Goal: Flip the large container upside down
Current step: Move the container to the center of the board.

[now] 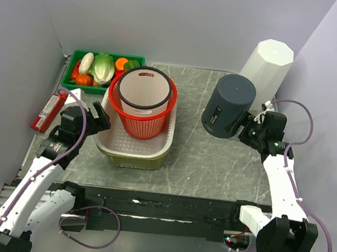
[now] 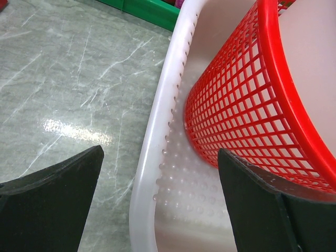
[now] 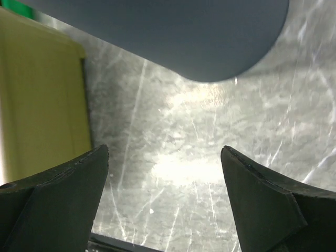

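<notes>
Basket, red, upright inside white tub

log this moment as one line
left claw: open, astride white basket rim | right claw: open, empty, beside grey container | grey container: not gripped | red basket: inside white basket

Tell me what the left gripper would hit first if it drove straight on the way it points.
The left gripper would most likely meet the rim of the white basket, lying between its open jaws; the red mesh basket sits just inside. Depth is unclear.
</notes>
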Available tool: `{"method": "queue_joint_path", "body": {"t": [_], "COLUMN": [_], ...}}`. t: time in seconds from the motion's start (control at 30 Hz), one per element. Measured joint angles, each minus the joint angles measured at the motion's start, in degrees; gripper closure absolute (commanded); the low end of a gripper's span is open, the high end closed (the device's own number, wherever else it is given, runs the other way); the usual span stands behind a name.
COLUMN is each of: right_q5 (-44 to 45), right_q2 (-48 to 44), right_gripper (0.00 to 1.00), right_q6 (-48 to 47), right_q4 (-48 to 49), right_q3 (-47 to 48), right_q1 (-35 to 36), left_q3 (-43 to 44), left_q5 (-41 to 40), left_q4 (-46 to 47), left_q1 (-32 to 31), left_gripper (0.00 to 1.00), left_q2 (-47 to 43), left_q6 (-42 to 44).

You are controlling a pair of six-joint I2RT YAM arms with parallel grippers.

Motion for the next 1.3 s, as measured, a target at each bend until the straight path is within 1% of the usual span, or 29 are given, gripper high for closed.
{"method": "queue_joint_path", "body": {"t": [0.17, 0.3, 0.47, 0.67, 0.83, 0.87, 0.97, 1.17, 1.23, 1.3], "right_q5": [-0.90, -1.86, -3.54, -6.32, -6.03, -5.84, -4.57, -1.99, 0.31, 4.68], "right_q2": [4.11, 7.30, 14.29, 23.32, 27.17, 27.89, 30.62, 36.46, 37.48, 38.47], "right_gripper": [0.06, 0.06, 0.05, 0.04, 0.03, 0.05, 0.05, 0.03, 0.02, 0.02], "right_q6": [1.42, 2.54, 1.95, -0.96, -0.70, -0.39, 0.22, 1.55, 2.34, 3.39], "right_q4": [3.93, 13.00, 21.11, 25.55, 29.42, 29.94, 30.42, 31.15, 31.10, 31.34], "right_q3": [-1.75, -5.11, -4.94, -0.15, 3.30, 3.87, 6.43, 12.61, 13.97, 15.56], "right_q1": [0.00, 0.00, 0.00, 0.00, 0.17, 0.35, 1.22, 3.98, 4.92, 6.32], "left_q3": [0.00, 0.00, 0.00, 0.00, 0.00, 0.00, 0.00, 0.00, 0.00, 0.00], "left_q5": [0.00, 0.00, 0.00, 0.00, -0.02, -0.02, -0.07, -0.02, -0.04, -0.04], "left_q4": [0.00, 0.02, 0.00, 0.00, 0.00, 0.00, 0.00, 0.02, 0.02, 0.02], "left_q1": [0.02, 0.02, 0.00, 0.02, 0.02, 0.00, 0.00, 0.02, 0.02, 0.02], "left_gripper": [0.04, 0.04, 0.04, 0.04, 0.04, 0.04, 0.04, 0.04, 0.04, 0.04], "left_q2": [0.00, 0.07, 0.31, 0.63, 1.05, 1.09, 1.22, 1.22, 1.25, 1.38], "left_q6": [0.44, 0.44, 0.44, 0.46, 0.46, 0.46, 0.46, 0.52, 0.61, 0.63]}}
